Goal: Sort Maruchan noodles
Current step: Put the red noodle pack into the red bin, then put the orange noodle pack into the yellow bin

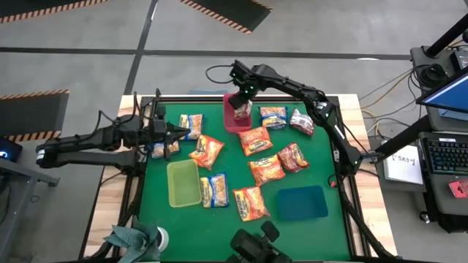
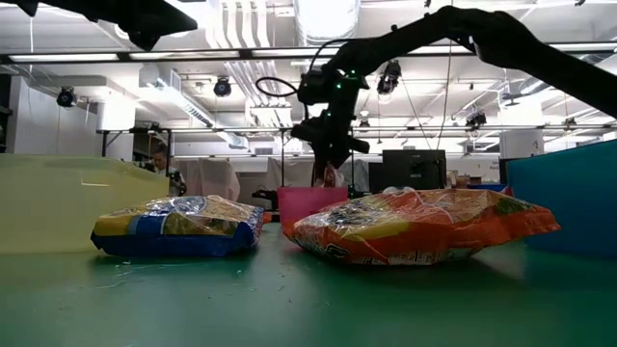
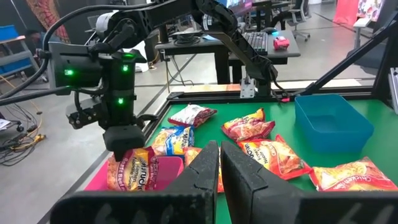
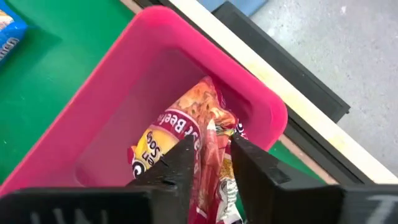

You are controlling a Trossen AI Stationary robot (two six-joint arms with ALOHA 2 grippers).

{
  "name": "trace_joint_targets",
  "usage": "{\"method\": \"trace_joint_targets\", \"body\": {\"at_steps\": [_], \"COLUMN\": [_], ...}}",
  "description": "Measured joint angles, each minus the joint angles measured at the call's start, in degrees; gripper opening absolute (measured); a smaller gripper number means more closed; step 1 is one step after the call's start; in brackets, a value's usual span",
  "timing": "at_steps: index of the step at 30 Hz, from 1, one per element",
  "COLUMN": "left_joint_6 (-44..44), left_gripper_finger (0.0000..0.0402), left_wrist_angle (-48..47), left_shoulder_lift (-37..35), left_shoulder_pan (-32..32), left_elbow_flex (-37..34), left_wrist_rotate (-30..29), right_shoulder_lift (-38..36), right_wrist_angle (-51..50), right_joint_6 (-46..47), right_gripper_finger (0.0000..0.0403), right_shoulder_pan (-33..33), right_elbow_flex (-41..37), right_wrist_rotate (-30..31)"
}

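Right gripper (image 1: 242, 107) is pinching a dark red noodle packet (image 4: 193, 143) over the pink tray (image 1: 232, 123), upper centre of the high view. Left gripper (image 1: 178, 131) is waiting at left, fingers nearly closed, holding nothing.

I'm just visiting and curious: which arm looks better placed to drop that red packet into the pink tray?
The right. Its gripper already pinches the red packet directly over the pink tray. The left gripper hangs empty and closed at the table's left side.
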Motion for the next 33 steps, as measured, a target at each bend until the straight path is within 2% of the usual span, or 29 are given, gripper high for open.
{"method": "trace_joint_targets", "body": {"at_steps": [7, 12, 18, 22, 27, 33], "left_joint_6": [0.0, -0.4, -3.5, -7.5, -12.1, -16.9], "left_gripper_finger": [0.0001, 0.0001, 0.0001, 0.0001, 0.0001, 0.0001], "left_wrist_angle": [0.0, 0.8, 1.0, 0.0, -0.9, -3.0], "left_shoulder_lift": [1.4, 3.6, 6.8, 9.2, 12.2, 16.0], "left_shoulder_pan": [0.0, 0.0, 0.0, 0.0, 0.0, 0.0], "left_elbow_flex": [0.0, 0.0, 0.0, 0.0, 0.0, 0.0], "left_wrist_rotate": [0.0, 0.0, 0.0, 0.0, 0.1, 0.2], "right_shoulder_lift": [-0.4, -3.1, -7.8, -10.9, -17.4, -30.6], "right_wrist_angle": [-1.4, -4.4, -8.1, -7.3, 1.9, 21.8], "right_joint_6": [-1.5, -2.7, -5.4, -7.7, -9.6, -12.6], "right_gripper_finger": [0.0146, 0.017, 0.0182, 0.0181, 0.0178, 0.018], "right_shoulder_pan": [-0.4, -0.4, 1.7, 5.6, 11.7, 19.5], "right_elbow_flex": [1.9, 3.6, 3.3, 0.9, -9.7, -32.9], "right_wrist_rotate": [0.1, 0.1, -0.5, -0.6, -0.6, -0.7]}}
